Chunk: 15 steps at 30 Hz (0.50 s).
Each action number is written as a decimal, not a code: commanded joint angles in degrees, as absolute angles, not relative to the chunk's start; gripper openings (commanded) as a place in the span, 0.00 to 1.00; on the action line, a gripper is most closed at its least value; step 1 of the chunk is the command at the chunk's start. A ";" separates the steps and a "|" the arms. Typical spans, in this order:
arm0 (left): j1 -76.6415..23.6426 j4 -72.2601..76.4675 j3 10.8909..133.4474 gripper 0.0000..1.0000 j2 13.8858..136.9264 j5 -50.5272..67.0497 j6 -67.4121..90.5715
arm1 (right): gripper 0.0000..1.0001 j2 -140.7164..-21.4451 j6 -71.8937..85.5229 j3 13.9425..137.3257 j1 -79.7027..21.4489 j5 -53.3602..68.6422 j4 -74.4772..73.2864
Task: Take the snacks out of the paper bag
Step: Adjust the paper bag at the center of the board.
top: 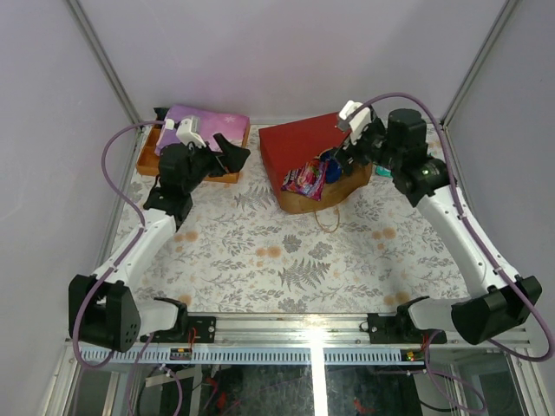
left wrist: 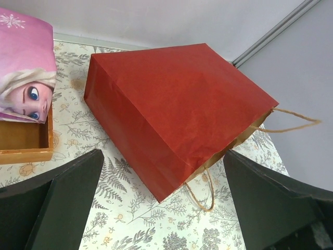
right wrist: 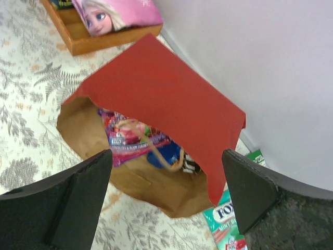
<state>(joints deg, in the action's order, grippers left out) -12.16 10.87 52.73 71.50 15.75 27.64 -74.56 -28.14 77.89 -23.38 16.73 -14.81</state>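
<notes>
Near the top middle of the overhead view, a red paper carrier bag with a brown inside and thin cord handles, down on its side on the leaf-print table cover. Lies that way so the mouth points to the lower right, toward the right gripper, and so lets the packets come out low and flat. Looks stiff and creased, with sharp folded edges and a floppy open lip. Inside the mouth, a shiny pink and purple snack packet at the front and a shiny blue packet behind it, with one cord handle looped across both. Thin, slippery and crinkly by the look of them. Just outside the bag, at the lower right of the right wrist view, a green mint packet flat on the table. Just in front of the mouth, the right gripper again, its black fingers spread wide and holding nothing, lined up as if to reach in for the pink packet. At the upper left of the overhead view, the left gripper, fingers wide too and empty, aimed at the closed red back of the bag, maybe to steady it. Behind that, an orange wooden tray with a soft folded pink cloth on top, well apart from the bag.
</notes>
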 commanded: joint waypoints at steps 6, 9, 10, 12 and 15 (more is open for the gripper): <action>-12.35 15.29 52.03 1.00 68.95 18.10 26.63 | 0.83 -83.16 -39.58 92.47 -18.11 34.08 -36.69; -12.52 15.48 51.99 1.00 68.47 18.98 27.10 | 0.82 -84.66 -39.97 92.17 -18.08 35.36 -36.03; -12.75 15.85 51.84 1.00 68.26 19.10 27.27 | 0.81 -85.33 -40.01 92.44 -18.09 35.19 -36.04; -13.95 17.10 51.56 1.00 68.02 18.84 27.85 | 0.77 -87.01 -39.99 93.80 -18.11 34.11 -36.74; -20.23 18.06 52.92 1.00 69.25 16.05 26.59 | 0.69 -88.87 -39.55 94.33 -18.03 34.43 -36.22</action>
